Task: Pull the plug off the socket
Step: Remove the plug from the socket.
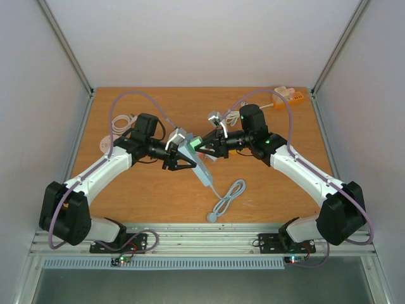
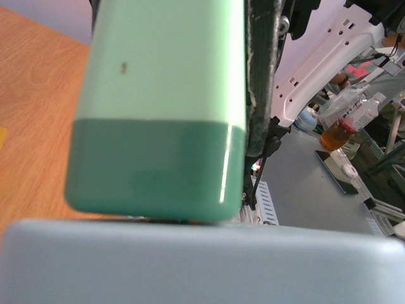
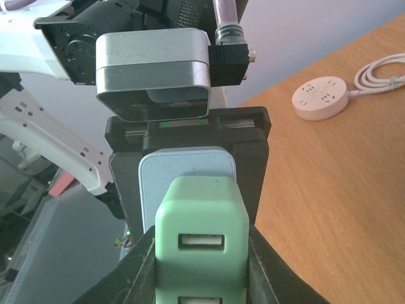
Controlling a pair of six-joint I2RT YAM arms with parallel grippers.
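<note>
Only right wrist: USB ports (image 3: 201, 242) on green plug (image 3: 199, 209), socket (image 3: 186, 166) behind

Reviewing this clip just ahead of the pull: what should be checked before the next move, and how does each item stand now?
1. Right gripper shut on green plug, fingers on both sides: ok.
2. Left gripper shut on light blue socket strip: ok.
3. Plug seated, base against the strip face: ok, not yet pulled.
4. Grey cable lying loose on the table: ok.
5. Round pink socket well away from the plug: ok.
6. Enough grip to resist the pull: cannot tell.
</note>
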